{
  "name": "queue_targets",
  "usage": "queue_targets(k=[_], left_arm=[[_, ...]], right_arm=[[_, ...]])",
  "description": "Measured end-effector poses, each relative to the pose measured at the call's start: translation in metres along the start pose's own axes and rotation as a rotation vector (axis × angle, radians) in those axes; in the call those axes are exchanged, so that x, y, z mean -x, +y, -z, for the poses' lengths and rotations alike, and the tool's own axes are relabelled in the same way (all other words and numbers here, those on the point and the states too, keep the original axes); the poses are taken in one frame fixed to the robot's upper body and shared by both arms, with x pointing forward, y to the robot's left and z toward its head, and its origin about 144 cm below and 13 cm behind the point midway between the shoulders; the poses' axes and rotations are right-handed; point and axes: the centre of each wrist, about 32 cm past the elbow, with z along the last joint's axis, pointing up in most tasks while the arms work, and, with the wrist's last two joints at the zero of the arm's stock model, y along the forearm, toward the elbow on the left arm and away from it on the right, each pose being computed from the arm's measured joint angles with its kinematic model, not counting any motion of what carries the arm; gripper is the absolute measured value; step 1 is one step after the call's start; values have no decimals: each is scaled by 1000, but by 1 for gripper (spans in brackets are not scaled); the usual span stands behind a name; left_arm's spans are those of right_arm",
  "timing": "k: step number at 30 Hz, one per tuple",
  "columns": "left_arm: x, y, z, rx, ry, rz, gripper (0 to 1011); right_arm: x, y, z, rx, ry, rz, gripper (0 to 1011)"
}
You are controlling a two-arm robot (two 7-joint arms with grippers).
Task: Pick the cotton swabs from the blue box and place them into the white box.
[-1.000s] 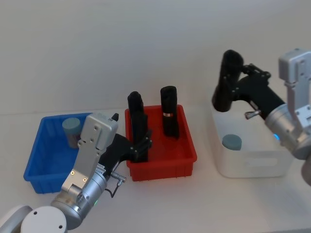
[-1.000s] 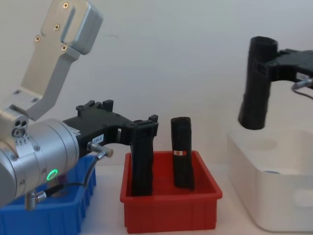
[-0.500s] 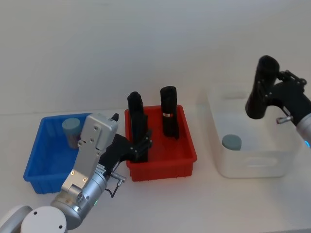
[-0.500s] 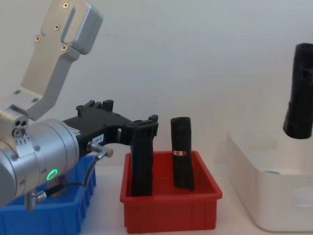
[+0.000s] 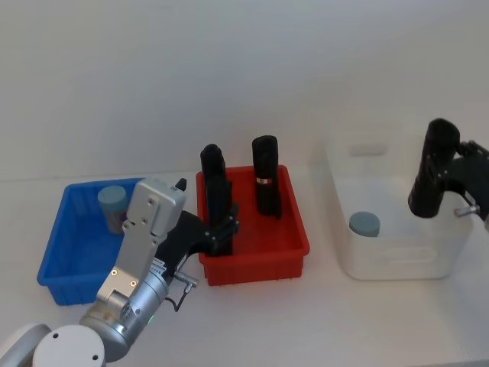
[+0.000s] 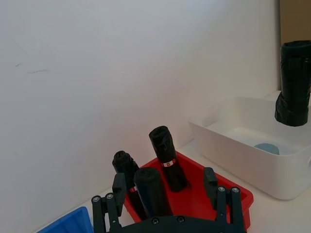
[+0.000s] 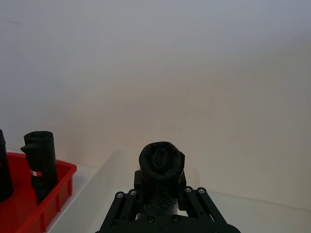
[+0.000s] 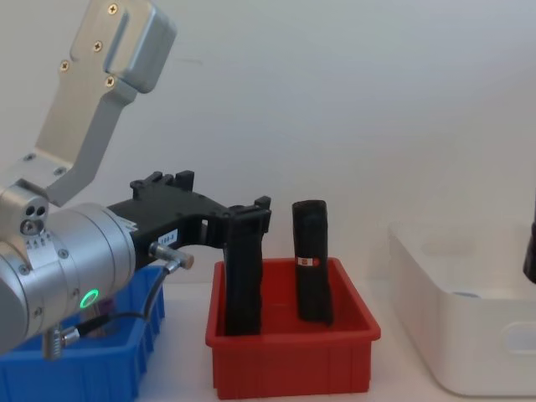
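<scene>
The right gripper (image 5: pixel 435 180) has swung away from above the white box (image 5: pixel 397 256) toward the robot's right and now hangs at that box's right-hand end, while the left gripper (image 5: pixel 220 229) has stayed put at the red bin (image 5: pixel 294 248). The right jaws are closed on a tall black roll (image 7: pixel 161 174), held upright (not one of the swab jars). The left jaws stand open in the left wrist view, with a black roll (image 6: pixel 153 191) rising between them, though whether they touch it cannot be told.

One cotton swab jar (image 5: pixel 364 224) already sits in the white box, below and to the left of the right jaws. The remaining cotton swab jar (image 5: pixel 113 205) stands upright in the far corner of the blue box (image 5: pixel 65 264), its long axis vertical, to the left of and slightly behind the left jaws.

By my judgement the left arm is much the nearer to that jar, and the coming move turns on lowering the right jaws and letting go of their black roll in the white box. The left arm's own silver link (image 5: pixel 149 229) overhangs the blue box's near right side, and the other black rolls (image 5: pixel 266 183) crowd the jaws, so backing clear of the red bin would likely come before any reach for the jar.
</scene>
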Motion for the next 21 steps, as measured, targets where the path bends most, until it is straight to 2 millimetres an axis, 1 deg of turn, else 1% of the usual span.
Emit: queue_targets(k=[8, 15, 17, 18, 21], left_arm=[[0, 0, 0, 0, 0, 0, 1004], [0, 0, 0, 0, 0, 0, 1004], [0, 0, 0, 0, 0, 0, 1004], [0, 0, 0, 0, 0, 0, 1004], [0, 0, 0, 0, 0, 0, 1004]], right_arm=[[-3, -1, 17, 72, 20, -6, 355], [-3, 0, 26, 104, 33, -22, 355], [-2, 1, 29, 113, 38, -28, 370], [-2, 1, 31, 117, 40, -32, 418], [-2, 1, 32, 121, 44, -36, 499]])
